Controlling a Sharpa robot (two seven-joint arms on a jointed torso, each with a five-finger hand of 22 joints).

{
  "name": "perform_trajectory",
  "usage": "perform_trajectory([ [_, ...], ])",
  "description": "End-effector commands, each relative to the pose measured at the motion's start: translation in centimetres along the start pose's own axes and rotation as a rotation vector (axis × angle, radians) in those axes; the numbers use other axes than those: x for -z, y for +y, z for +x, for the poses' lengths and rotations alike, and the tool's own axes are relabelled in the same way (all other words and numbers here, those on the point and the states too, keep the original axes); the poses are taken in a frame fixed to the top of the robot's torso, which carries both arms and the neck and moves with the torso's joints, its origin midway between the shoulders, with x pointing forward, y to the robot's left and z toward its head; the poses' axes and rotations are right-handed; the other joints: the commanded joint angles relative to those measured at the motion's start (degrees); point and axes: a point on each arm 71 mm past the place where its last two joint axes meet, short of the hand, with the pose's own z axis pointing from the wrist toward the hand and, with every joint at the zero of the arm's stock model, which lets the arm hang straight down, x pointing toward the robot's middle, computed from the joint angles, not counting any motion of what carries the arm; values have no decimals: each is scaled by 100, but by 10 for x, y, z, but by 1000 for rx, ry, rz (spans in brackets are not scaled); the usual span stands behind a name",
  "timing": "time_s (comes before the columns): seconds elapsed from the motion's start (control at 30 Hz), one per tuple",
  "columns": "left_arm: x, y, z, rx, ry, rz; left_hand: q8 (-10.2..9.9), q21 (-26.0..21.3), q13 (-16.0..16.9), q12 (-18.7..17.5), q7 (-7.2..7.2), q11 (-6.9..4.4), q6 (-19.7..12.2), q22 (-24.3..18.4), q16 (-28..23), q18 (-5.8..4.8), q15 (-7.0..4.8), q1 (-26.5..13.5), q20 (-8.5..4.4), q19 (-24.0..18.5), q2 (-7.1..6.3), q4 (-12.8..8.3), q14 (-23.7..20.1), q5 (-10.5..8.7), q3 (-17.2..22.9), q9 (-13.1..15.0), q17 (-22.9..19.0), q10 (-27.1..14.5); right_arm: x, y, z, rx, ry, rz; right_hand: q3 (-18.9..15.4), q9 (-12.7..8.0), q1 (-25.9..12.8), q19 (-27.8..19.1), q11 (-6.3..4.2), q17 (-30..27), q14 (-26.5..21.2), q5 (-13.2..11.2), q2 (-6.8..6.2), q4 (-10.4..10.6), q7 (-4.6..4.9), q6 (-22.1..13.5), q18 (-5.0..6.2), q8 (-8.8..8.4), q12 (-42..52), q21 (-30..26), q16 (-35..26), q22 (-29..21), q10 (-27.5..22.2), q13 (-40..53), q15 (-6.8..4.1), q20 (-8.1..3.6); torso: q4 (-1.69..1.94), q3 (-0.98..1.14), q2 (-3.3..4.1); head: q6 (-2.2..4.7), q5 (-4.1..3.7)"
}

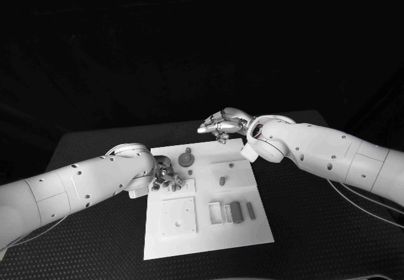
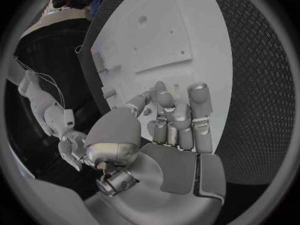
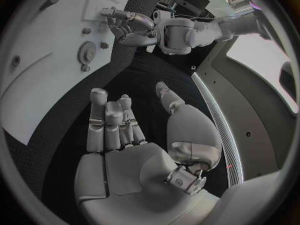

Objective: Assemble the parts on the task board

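Observation:
The white task board [image 1: 211, 239] lies in the middle of the black table. On it I see a grey gear [image 1: 186, 158], a small oblong part [image 1: 222, 181] and two dark blocks [image 1: 234, 211] by a white block [image 1: 215, 213]. My left hand [image 1: 165, 175] sits at the board's left edge, fingertips down on it, and I see nothing in it. In the left wrist view its fingers [image 2: 178, 115] reach over the board [image 2: 156, 30]. My right hand [image 1: 222, 124] hovers beyond the board's far edge, fingers apart and empty [image 3: 125, 130]. The gear [image 3: 86, 51] lies ahead of it.
A square white plate [image 1: 178, 214] with small holes sits on the board's near left part. Black table [image 1: 320, 233] surrounds the board on every side. A cable [image 1: 362, 204] trails under my right arm.

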Motion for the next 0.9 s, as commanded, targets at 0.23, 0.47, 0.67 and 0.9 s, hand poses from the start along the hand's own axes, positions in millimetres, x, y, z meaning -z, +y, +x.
perform_trajectory([
  [0.23,-4,-3,8,-34,5,-4,13,16,5,-28,12,12,14,110,-7,97,-48,73,-12,-20,45,-1293,12,-10,1297,-2,4,20,0,0,2,2,16,-5,-1,9,-54,-15,-20,-8,-53,11,-13,26,47,-10,180,-21,39,-37,25,87,-32,-11,-3,-44,-3,1,2,0,-5],
  [0.47,-5,-2,7,-21,-8,-11,-27,-14,-1,-58,27,25,-30,96,-49,103,-39,36,-10,-26,59,-1246,22,-350,1275,13,-6,21,0,0,1,2,15,-5,-1,9,-56,-15,-20,-9,-53,11,-12,28,48,-10,180,-21,39,-37,25,87,-33,-12,-3,-44,-2,3,1,2,-13],
  [0.67,-5,0,7,-10,-5,-17,-122,-63,14,-81,60,59,-128,85,-88,116,-13,-181,-14,-34,-252,-983,11,-1443,1156,-1,-5,-9,0,0,1,2,14,-4,-1,9,-57,-15,-20,-9,-54,11,-12,30,48,-11,180,-22,39,-37,25,87,-33,-13,-3,-44,0,5,0,6,-21],
  [0.9,-4,2,7,-6,-8,-15,-170,-113,41,-88,75,69,-191,90,-110,142,-6,-610,-34,-80,-575,-846,-23,-1482,648,15,6,-65,1,-1,1,2,13,-4,-1,9,-58,-16,-19,-9,-54,11,-13,30,48,-12,180,-23,40,-38,25,87,-34,-14,-3,-44,-2,3,1,10,-27],
])
